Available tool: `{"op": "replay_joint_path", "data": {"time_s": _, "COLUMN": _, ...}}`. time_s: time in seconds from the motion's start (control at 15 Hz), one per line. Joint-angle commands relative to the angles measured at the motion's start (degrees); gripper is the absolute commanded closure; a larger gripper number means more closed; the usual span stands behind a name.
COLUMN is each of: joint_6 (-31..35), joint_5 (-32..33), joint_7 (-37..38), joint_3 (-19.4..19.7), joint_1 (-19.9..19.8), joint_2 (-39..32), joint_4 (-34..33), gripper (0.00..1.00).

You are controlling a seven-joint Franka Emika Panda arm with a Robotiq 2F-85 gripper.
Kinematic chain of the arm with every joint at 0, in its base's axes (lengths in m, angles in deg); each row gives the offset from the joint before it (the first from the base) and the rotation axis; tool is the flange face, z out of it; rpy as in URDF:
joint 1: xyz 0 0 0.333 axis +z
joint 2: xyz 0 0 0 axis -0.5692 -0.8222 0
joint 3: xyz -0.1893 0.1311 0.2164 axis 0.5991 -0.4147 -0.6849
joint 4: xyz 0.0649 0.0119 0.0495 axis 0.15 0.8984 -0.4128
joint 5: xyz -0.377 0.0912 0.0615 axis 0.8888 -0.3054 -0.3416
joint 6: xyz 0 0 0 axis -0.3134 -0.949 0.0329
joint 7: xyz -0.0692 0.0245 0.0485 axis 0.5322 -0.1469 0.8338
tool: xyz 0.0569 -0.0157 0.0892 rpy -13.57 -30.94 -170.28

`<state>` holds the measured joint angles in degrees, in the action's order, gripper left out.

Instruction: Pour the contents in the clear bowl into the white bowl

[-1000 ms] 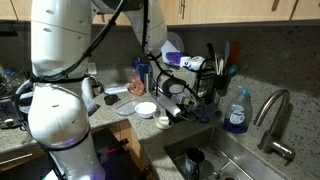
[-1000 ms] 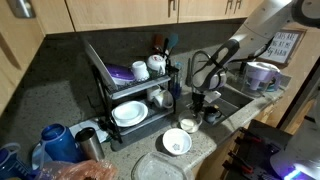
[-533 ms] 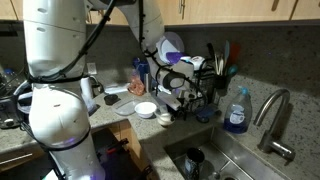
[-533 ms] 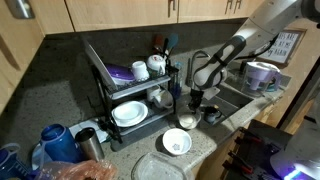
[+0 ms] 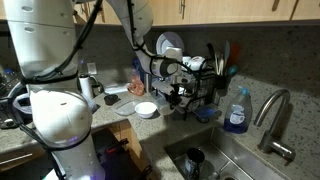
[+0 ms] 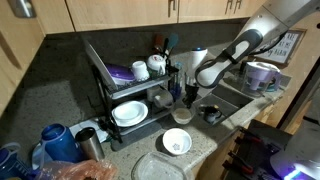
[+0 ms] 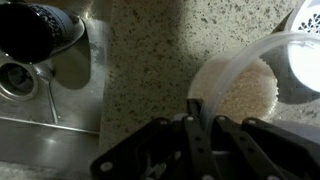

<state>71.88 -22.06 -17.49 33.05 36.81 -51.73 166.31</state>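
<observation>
My gripper (image 7: 205, 125) is shut on the near rim of the clear bowl (image 7: 245, 85), which holds a pale grainy filling. In an exterior view the clear bowl (image 6: 181, 113) hangs from the gripper (image 6: 189, 101) just above the counter, roughly level. The white bowl (image 6: 176, 142) stands on the counter right next to it, nearer the counter's front edge. It also shows at the top right edge of the wrist view (image 7: 305, 55) and in an exterior view (image 5: 147, 109), left of the gripper (image 5: 178, 96). There the clear bowl is hard to make out.
A black dish rack (image 6: 130, 90) with plates and cups stands behind the bowls. The sink (image 7: 50, 110) with a dark cup (image 7: 40, 30) lies beside the gripper. A faucet (image 5: 272, 105) and a blue soap bottle (image 5: 237, 110) stand by it. A clear plastic container (image 6: 160, 168) lies at the counter's front.
The gripper has lifted the clear bowl off the counter and carried it slightly toward the rack. The white bowl has not moved.
</observation>
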Motion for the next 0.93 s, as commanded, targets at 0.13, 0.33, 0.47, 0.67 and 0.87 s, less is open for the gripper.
{"op": "replay_joint_path", "data": {"time_s": 0.13, "joint_6": -4.09, "joint_5": 11.80, "joint_7": 13.83, "joint_3": -0.31, "joint_1": 2.57, "joint_2": 5.58, "joint_4": 1.05, "gripper": 0.99}}
{"op": "replay_joint_path", "data": {"time_s": 0.33, "joint_6": -7.81, "joint_5": 16.55, "joint_7": 18.77, "joint_3": -1.83, "joint_1": 3.51, "joint_2": 6.91, "joint_4": 0.74, "gripper": 0.99}}
{"op": "replay_joint_path", "data": {"time_s": 0.47, "joint_6": -9.88, "joint_5": 17.70, "joint_7": 20.10, "joint_3": -3.30, "joint_1": 4.30, "joint_2": 7.67, "joint_4": 0.47, "gripper": 0.99}}
{"op": "replay_joint_path", "data": {"time_s": 0.67, "joint_6": -11.89, "joint_5": 19.76, "joint_7": 21.56, "joint_3": -5.63, "joint_1": 5.44, "joint_2": 8.62, "joint_4": 0.26, "gripper": 0.99}}
{"op": "replay_joint_path", "data": {"time_s": 0.87, "joint_6": -14.67, "joint_5": 23.94, "joint_7": 24.38, "joint_3": -8.12, "joint_1": 6.57, "joint_2": 9.27, "joint_4": -0.27, "gripper": 0.99}}
